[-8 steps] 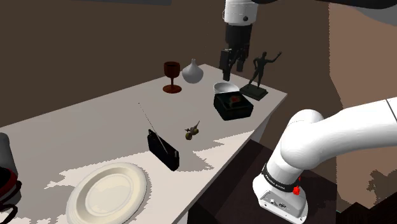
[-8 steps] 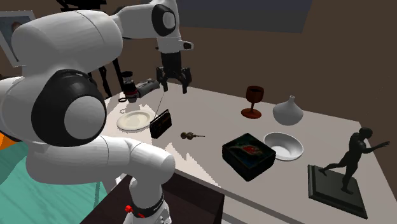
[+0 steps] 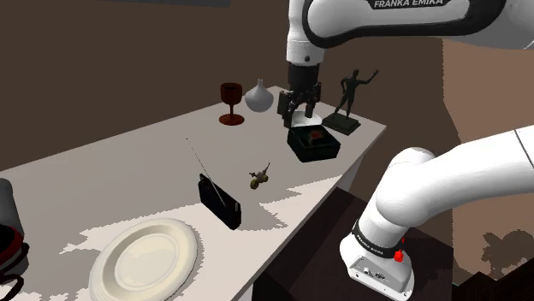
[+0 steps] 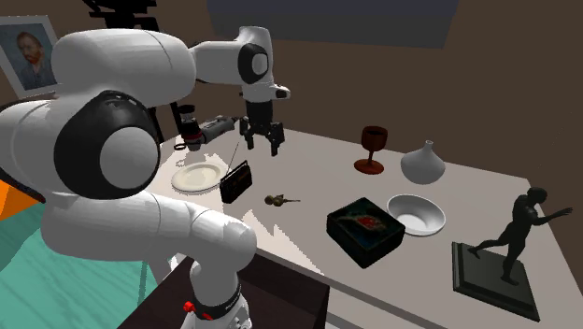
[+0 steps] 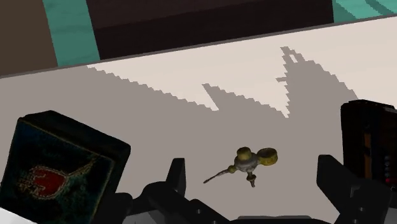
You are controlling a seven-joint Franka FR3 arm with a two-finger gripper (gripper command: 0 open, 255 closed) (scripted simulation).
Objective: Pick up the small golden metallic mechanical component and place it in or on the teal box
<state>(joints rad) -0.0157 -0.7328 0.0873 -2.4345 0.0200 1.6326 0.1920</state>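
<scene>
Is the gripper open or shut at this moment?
Open: the gripper has its black fingers wide apart; the golden component lies untouched on the table.

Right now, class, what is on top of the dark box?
The dark box has a closed lid with a red design; nothing rests on it. Its inside is hidden.
</scene>
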